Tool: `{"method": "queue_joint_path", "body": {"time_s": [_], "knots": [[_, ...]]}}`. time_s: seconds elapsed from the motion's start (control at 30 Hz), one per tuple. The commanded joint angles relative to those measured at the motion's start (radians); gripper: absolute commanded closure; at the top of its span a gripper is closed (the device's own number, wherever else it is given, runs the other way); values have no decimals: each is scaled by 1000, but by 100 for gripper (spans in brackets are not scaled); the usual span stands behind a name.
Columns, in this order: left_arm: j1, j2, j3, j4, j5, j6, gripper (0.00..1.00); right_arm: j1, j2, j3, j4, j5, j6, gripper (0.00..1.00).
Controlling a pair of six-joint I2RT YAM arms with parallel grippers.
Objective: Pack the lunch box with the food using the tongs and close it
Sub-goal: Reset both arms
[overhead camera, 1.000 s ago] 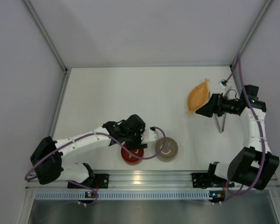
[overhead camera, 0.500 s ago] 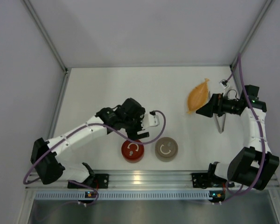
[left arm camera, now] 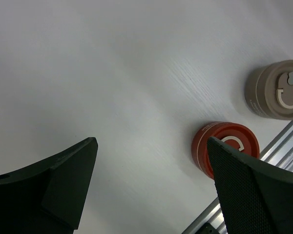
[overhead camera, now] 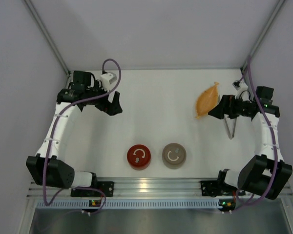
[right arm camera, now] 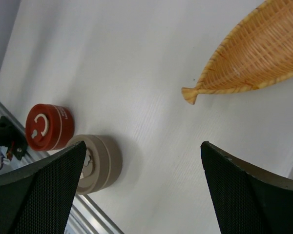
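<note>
Both hands are hanging spread wide, gripping nothing: my left hand (overhead camera: 114, 104) (left arm camera: 149, 161) over the table's (overhead camera: 161, 97) far-left, right hand (overhead camera: 216, 111) (right arm camera: 142, 148) beside the woven dish (overhead camera: 207, 100) (right arm camera: 256, 56). The tongs (overhead camera: 230, 129) are lying on the table close by that hand.

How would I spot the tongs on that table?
Look at the right side of the white table, by the orange leaf-shaped woven dish. Just on the near side of the right gripper lie the tongs: two thin grey metal arms meeting at a point, unlike the round red tin and beige tin.
</note>
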Motion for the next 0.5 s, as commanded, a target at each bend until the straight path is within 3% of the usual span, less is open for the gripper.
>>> {"method": "queue_joint_path", "body": {"time_s": [0.0,0.03,0.07,0.13,0.3,0.47], "knots": [[137,54,-41,-12,85,-148,2,-19,-47,5,107,118,-17,1],[250,66,-56,-1,118,-161,2,-17,-50,-3,118,148,-29,0],[300,77,-72,23,197,-165,2,-16,-52,-11,126,167,-45,1],[392,112,-115,58,192,-193,2,-10,-46,-38,137,217,-59,1],[458,137,-217,159,91,-130,2,1,-40,-127,181,300,-91,1],[460,14,-363,266,-23,-89,2,13,-53,-190,225,388,-94,1]]}}
